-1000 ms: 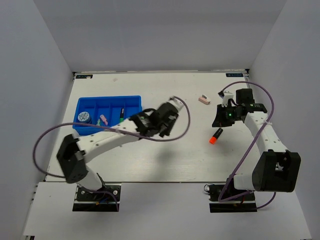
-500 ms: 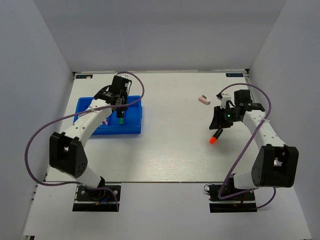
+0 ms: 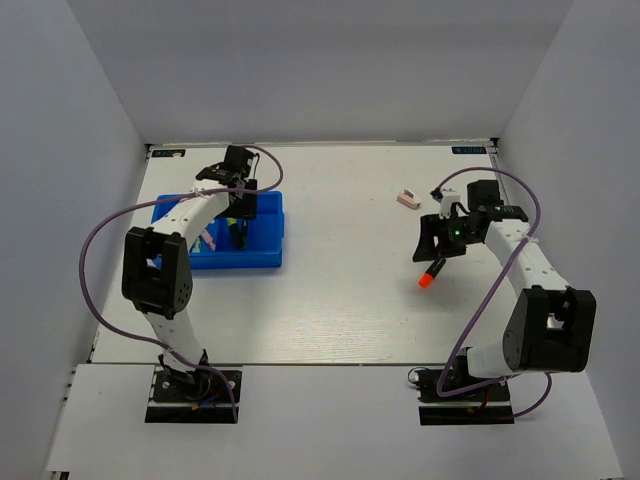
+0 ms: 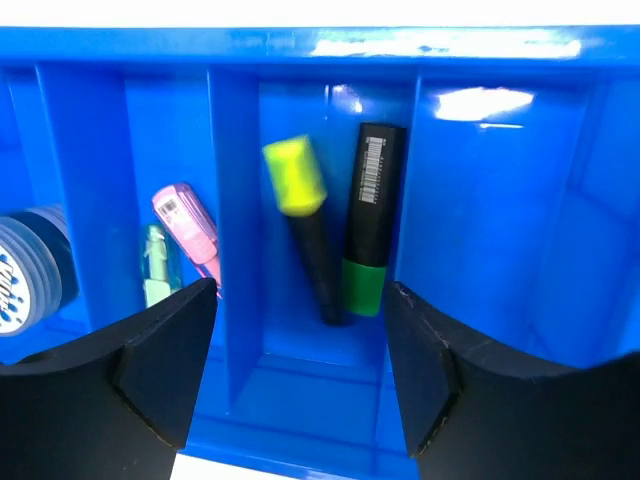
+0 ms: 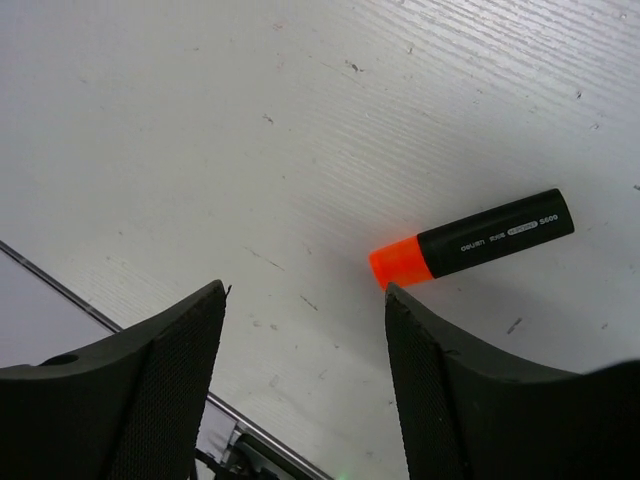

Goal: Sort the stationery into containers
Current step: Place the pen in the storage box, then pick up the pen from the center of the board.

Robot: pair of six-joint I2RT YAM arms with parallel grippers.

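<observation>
Orange-capped highlighter (image 5: 470,240) lies flat on the white table (image 3: 340,300), out on the right side and touching nothing. It looks like a light, stiff plastic stick with a smooth black barrel, so I'd say it could skid or roll if nudged from one side. The best hold is across the middle of that barrel, fingers square to its length and clear of the cap. The right gripper (image 5: 303,295) hangs just above and a little beside it, fingers spread wide and empty. Farther back a small pink clip (image 3: 406,199) sits alone. Over on the left is the blue tray (image 4: 300,45), with the yellow highlighter (image 4: 305,235) and green highlighter (image 4: 368,230) sharing one compartment and the erasers (image 4: 185,225) next door. The left gripper (image 4: 300,300) hovers over it, spread apart and carrying nothing
</observation>
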